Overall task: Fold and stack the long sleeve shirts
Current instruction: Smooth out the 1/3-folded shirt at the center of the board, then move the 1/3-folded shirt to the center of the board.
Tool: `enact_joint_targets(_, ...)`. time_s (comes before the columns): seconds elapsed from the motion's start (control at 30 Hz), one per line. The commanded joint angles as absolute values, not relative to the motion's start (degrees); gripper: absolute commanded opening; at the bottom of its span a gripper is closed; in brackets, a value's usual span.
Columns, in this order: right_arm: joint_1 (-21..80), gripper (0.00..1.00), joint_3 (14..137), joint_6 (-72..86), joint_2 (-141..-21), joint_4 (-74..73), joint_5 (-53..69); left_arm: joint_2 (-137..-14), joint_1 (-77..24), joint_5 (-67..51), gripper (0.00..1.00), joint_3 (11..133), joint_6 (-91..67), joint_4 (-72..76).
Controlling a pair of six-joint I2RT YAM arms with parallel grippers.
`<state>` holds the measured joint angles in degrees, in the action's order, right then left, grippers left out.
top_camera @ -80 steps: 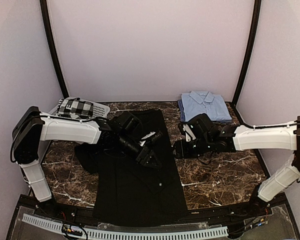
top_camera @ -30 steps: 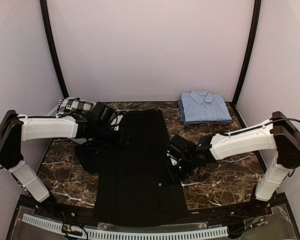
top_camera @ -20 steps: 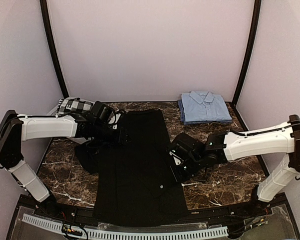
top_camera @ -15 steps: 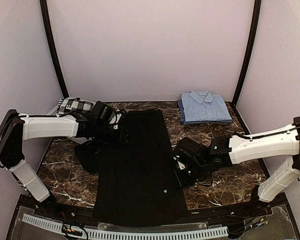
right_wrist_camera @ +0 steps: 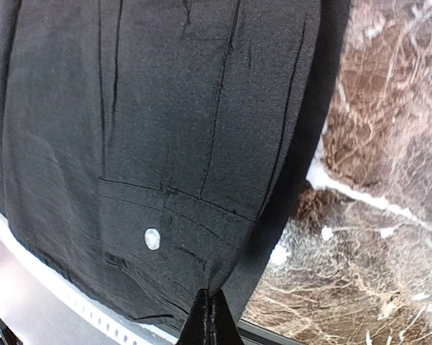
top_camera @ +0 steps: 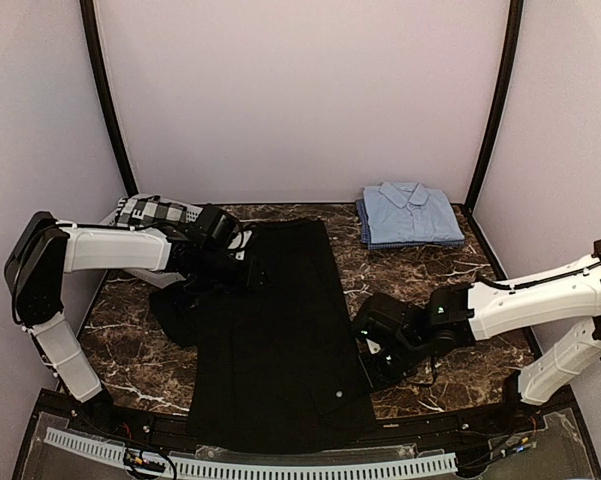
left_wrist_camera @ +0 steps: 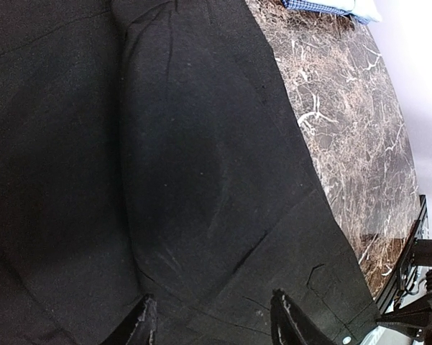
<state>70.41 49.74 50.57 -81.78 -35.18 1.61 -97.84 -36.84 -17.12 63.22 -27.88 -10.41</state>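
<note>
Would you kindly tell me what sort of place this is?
Probably a robot test booth rather than a home: plain pale walls close in a marble-look table, where a left arm and a right arm reach over a black shirt, with a folded blue shirt behind.

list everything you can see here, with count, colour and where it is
black shirt: one, black, spread flat across the middle of the table
cuff button: one, white, on the black shirt near its near right edge
light blue shirt: one, light blue, folded, far right corner
checked cloth: one, black and white, far left corner behind the left arm
table: one, brown marble with white veins
slotted strip: one, white, along the near edge
frame posts: two, black, rising at the far left and far right
left gripper: one, black, fingers apart over the black shirt's left side
right gripper: one, black, closed on the black shirt's near right edge
</note>
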Motion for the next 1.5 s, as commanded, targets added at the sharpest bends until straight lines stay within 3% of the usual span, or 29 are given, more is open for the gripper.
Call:
enact_joint_targets(0.0,71.7,0.0,47.8,52.4,-80.6,-35.1,2.1,-98.9,-36.6,-17.8,0.52,65.3,-27.0,-11.0)
enact_joint_targets(0.37,73.1,0.0,48.5,51.3,-83.7,-34.3,2.2,-101.6,-36.5,-17.0,0.51,68.2,-26.6,-11.8)
enact_joint_targets(0.53,71.5,0.33,52.0,49.7,-83.1,-37.2,-3.8,-102.9,-36.6,-15.3,0.46,70.1,-26.8,-11.5)
enact_joint_targets(0.6,69.3,0.41,53.8,48.3,-83.0,-37.5,-6.4,-104.0,-36.5,-15.2,0.43,71.2,-27.0,-11.0)
enact_joint_targets(0.8,60.0,0.4,58.6,40.2,-84.4,-28.8,-7.7,-108.3,-36.5,-16.2,0.34,76.1,-28.6,-8.1)
enact_joint_targets(1.0,51.2,0.31,65.0,30.8,-91.6,-15.4,-2.7,-111.8,-36.4,-15.2,0.25,77.7,-31.8,-5.3)
enact_joint_targets(1.17,43.6,0.26,73.3,27.8,-102.3,-3.5,9.7,-114.7,-35.7,-15.2,0.17,77.4,-34.8,-2.7)
enact_joint_targets(1.47,38.0,0.21,98.6,28.7,-126.4,-3.0,22.9,-116.5,-34.1,-14.5,0.11,73.2,-36.6,-3.1)
